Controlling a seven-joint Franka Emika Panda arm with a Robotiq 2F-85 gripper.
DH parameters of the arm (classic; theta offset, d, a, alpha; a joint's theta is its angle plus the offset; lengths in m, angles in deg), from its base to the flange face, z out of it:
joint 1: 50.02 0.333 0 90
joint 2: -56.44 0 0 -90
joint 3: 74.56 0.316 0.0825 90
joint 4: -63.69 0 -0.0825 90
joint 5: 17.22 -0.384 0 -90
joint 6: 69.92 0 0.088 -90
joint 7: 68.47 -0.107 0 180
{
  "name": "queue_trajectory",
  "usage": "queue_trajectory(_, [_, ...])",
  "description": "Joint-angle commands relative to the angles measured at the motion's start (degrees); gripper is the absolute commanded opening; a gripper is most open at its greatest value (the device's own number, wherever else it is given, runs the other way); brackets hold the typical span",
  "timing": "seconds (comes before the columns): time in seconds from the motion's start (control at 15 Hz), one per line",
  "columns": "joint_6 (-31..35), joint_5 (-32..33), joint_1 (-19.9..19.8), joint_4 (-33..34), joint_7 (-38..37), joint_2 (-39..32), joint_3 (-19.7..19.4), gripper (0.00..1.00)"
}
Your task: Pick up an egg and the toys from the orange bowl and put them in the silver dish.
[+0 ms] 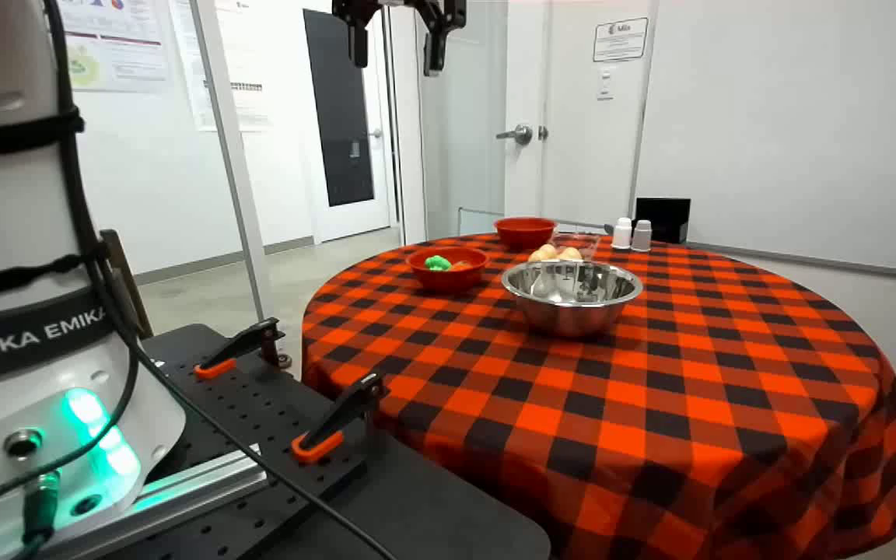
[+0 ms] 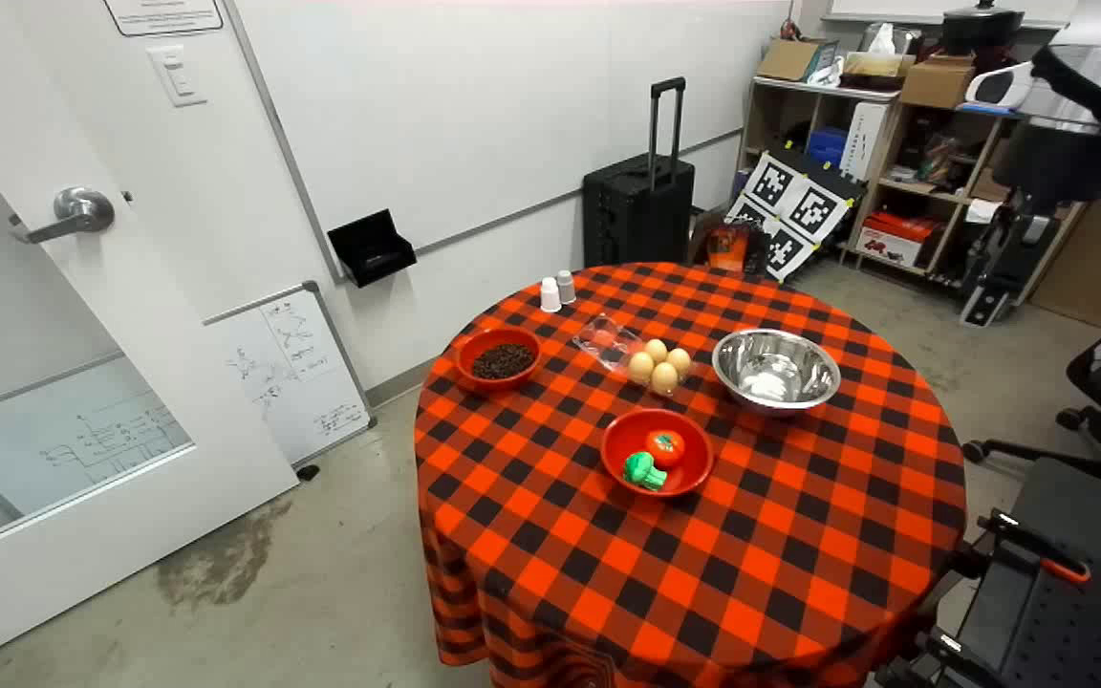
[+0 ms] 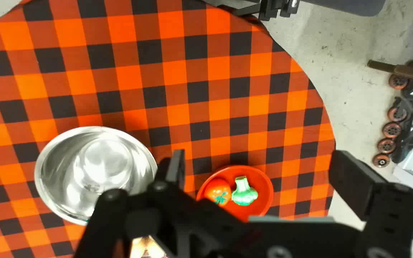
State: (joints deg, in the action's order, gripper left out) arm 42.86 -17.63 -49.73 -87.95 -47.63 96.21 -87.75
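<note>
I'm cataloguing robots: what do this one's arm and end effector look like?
The arm is white, with black straps, a black cable, a dark band showing "RANKA EMIKA", and green lights. The end effector is black, with two blocky fingers.

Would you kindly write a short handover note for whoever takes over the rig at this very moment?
Tool: open, holding nothing, hangs above the checked tablecloth.
Toy tomato and toy broccoli: both in the orange bowl.
Four eggs: in the open clear carton, not in that bowl.
Silver dish: nothing visible inside.
Second orange bowl: holds small dark pieces; seemingly not part of this job.
Done: nothing transferred yet, judging by the dish.
Left: an egg, the toy tomato and the toy broccoli, all into the silver dish.
</note>
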Motion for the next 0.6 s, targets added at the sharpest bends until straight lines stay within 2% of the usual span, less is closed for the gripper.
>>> queue_trajectory(0.0, [-0.12, -0.44, -0.68, 0.09, 0.36, -0.11, 0.62, 1.00])
queue_trajectory(0.2, [-0.12, -0.44, -0.68, 0.09, 0.36, -0.11, 0.62, 1.00])
queue_trajectory(0.53, [10.00, 3.52, -1.71, -0.54, -4.83, -5.41, 5.17, 1.00])
